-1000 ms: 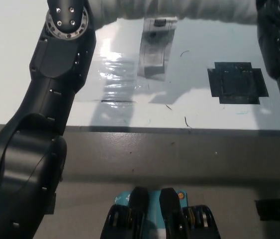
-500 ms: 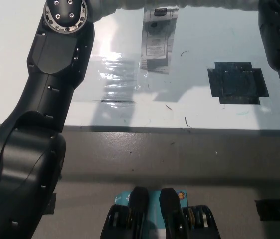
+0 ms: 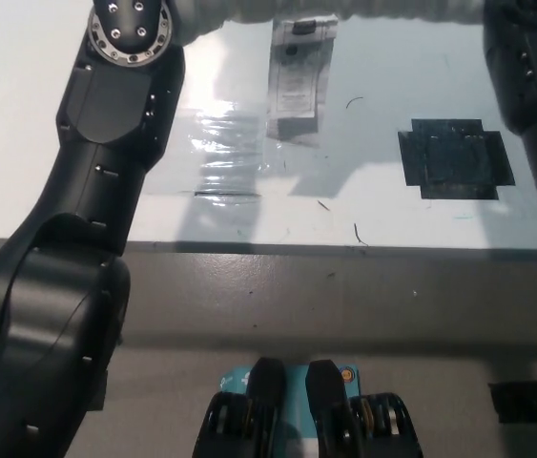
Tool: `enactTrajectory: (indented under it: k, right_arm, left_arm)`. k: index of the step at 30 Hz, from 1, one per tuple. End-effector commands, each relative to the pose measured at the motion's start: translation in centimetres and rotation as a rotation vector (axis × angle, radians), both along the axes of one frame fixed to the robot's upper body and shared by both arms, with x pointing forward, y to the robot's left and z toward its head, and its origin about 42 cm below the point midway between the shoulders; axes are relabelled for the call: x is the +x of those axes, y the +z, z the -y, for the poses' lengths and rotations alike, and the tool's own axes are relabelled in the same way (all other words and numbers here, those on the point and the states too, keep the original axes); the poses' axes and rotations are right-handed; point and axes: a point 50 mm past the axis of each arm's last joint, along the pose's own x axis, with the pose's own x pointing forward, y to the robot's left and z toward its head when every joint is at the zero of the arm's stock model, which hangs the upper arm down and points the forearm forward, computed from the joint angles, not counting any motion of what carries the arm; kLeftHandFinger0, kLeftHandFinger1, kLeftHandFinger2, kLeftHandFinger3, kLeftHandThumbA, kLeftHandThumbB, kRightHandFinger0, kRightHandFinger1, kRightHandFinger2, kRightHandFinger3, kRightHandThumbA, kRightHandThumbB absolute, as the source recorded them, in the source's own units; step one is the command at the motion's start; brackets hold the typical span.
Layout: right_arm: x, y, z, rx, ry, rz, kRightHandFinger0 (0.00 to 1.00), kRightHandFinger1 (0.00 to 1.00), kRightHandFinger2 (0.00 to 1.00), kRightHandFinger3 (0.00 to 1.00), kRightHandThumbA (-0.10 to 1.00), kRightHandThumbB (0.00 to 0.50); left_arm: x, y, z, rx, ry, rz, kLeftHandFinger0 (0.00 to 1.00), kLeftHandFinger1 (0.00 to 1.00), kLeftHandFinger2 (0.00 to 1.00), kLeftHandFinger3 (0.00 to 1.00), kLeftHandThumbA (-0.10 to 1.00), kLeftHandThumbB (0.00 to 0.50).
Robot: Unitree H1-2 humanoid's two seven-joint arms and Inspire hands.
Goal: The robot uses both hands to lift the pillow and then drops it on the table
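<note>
Higher than a second ago, the pillow (image 3: 344, 8) now shows only as a thin white strip along the top edge of my view, and the label (image 3: 297, 76) hanging from it has swung a little to the left of where it was half a second ago. My left arm (image 3: 96, 191) runs from the lower left up to the top left, its round metal wrist ring (image 3: 133, 29) just beside the pillow's near edge; the arm's place has barely changed. My right arm (image 3: 526, 86) reaches up along the right edge to the same strip. Both of my hands lie past the top of the picture, so I cannot tell whether they are wide, narrow or closed on the pillow.

Below the pillow the white table (image 3: 20, 143) lies bare near its left side. No container is in sight. A patch of clear tape (image 3: 220, 153) glints on the tabletop just right of my left arm, beneath and left of the hanging label. A square of black tape (image 3: 454, 157) sits well apart to the right, close to my right arm. A few dark threads (image 3: 356, 232) lie near the table's front edge. Beyond that edge is grey floor (image 3: 325, 305).
</note>
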Motion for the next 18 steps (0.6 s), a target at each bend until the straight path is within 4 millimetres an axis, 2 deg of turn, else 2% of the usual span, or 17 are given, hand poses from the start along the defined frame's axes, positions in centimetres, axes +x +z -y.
enactTrajectory:
  k: [1, 2, 3, 4, 5, 8, 9, 10, 11, 15, 16, 18]
  right_arm:
    - [-1.6, 2.9, -9.4, -0.113, 0.202, 0.097, 1.00, 1.00, 1.00, 1.00, 1.00, 0.332]
    - [-1.1, 0.9, -9.2, -0.123, 0.199, 0.034, 1.00, 1.00, 1.00, 1.00, 1.00, 0.346]
    - [-0.5, -2.1, -8.9, -0.137, 0.196, -0.061, 1.00, 1.00, 1.00, 1.00, 1.00, 0.349]
    - [-0.2, -3.6, -8.7, -0.136, 0.193, -0.098, 1.00, 1.00, 1.00, 1.00, 1.00, 0.310]
    - [-0.1, -5.0, -8.5, -0.146, 0.181, -0.132, 1.00, 1.00, 1.00, 1.00, 1.00, 0.294]
    - [0.0, -5.3, -8.5, -0.151, 0.175, -0.139, 1.00, 1.00, 1.00, 1.00, 1.00, 0.288]
    - [0.2, -7.8, -8.0, -0.138, 0.174, -0.209, 1.00, 1.00, 1.00, 1.00, 1.00, 0.289]
    - [0.2, -8.8, -7.8, -0.131, 0.173, -0.239, 1.00, 1.00, 1.00, 1.00, 1.00, 0.289]
    - [0.3, -9.8, -7.4, -0.134, 0.164, -0.267, 1.00, 1.00, 1.00, 1.00, 1.00, 0.320]
    - [0.3, -10.3, -7.3, -0.135, 0.161, -0.279, 1.00, 1.00, 1.00, 1.00, 1.00, 0.323]
    - [0.3, -11.0, -7.0, -0.140, 0.146, -0.302, 1.00, 1.00, 1.00, 1.00, 1.00, 0.298]
    - [0.2, -12.6, -6.3, -0.149, 0.122, -0.338, 1.00, 1.00, 1.00, 1.00, 1.00, 0.283]
  left_arm:
    - [-1.8, 4.5, 8.5, 0.087, -0.208, 0.077, 1.00, 1.00, 1.00, 1.00, 1.00, 0.029]
    - [-1.2, 2.5, 8.2, 0.076, -0.211, 0.031, 1.00, 1.00, 1.00, 1.00, 1.00, 0.020]
    - [-0.5, -0.5, 7.8, 0.057, -0.214, -0.036, 1.00, 1.00, 1.00, 1.00, 1.00, 0.021]
    - [-0.3, -1.9, 7.6, 0.066, -0.196, -0.073, 1.00, 1.00, 1.00, 1.00, 1.00, 0.012]
    - [-0.2, -3.0, 7.4, 0.077, -0.181, -0.104, 1.00, 1.00, 1.00, 1.00, 1.00, 0.014]
    - [-0.1, -3.3, 7.4, 0.080, -0.177, -0.109, 1.00, 1.00, 1.00, 1.00, 1.00, 0.012]
    - [0.0, -5.1, 7.1, 0.077, -0.184, -0.134, 1.00, 1.00, 1.00, 1.00, 1.00, 0.028]
    - [0.0, -5.8, 7.0, 0.075, -0.187, -0.144, 1.00, 1.00, 1.00, 1.00, 1.00, 0.029]
    - [-0.1, -6.5, 6.9, 0.078, -0.188, -0.151, 1.00, 1.00, 1.00, 1.00, 1.00, 0.054]
    - [-0.1, -6.9, 6.9, 0.080, -0.189, -0.154, 1.00, 1.00, 1.00, 1.00, 1.00, 0.056]
    - [-0.1, -7.7, 6.7, 0.070, -0.190, -0.173, 1.00, 1.00, 1.00, 1.00, 1.00, 0.033]
    - [-0.2, -9.3, 6.3, 0.059, -0.191, -0.210, 1.00, 1.00, 1.00, 1.00, 1.00, 0.023]
